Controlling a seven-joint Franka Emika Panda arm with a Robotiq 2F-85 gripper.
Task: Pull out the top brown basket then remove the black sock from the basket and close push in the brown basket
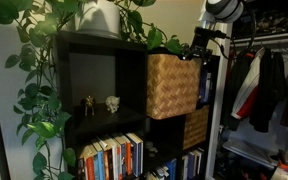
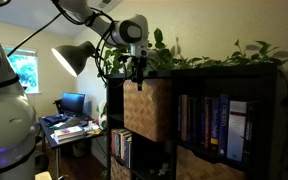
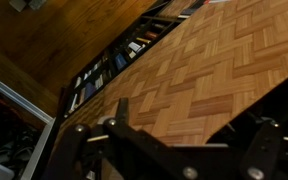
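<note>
Since the top brown basket (image 1: 170, 86) stands proud of the front of the dark shelf unit (image 1: 76, 60) in both exterior views, I judge it partly out of its upper cubby, with the pull not yet complete. The claw (image 1: 198, 52) hangs pointing downward at the basket's top front rim. Whether it touches the rim cannot be determined from either exterior view. In the wrist view the checkered weave of the basket (image 3: 204, 80) fills about half the picture, and the two dark fingers (image 3: 117, 140) sit wide apart at the lower edge. The claw therefore reads as released, with nothing clamped between the pads. The black sock is not visible in any view and is presumably down inside the basket. To do this step well, one finger should go inside the front wall and one outside, closing firmly on the rim near its middle. The pull should then run straight and level along the cubby axis, so the basket neither skews against the side panels nor tips forward off the shelf. It need come out only far enough to expose the interior. The darker basket (image 1: 195, 128) in the cubby below and the books (image 2: 209, 120) beside the top basket should be left untouched.
</note>
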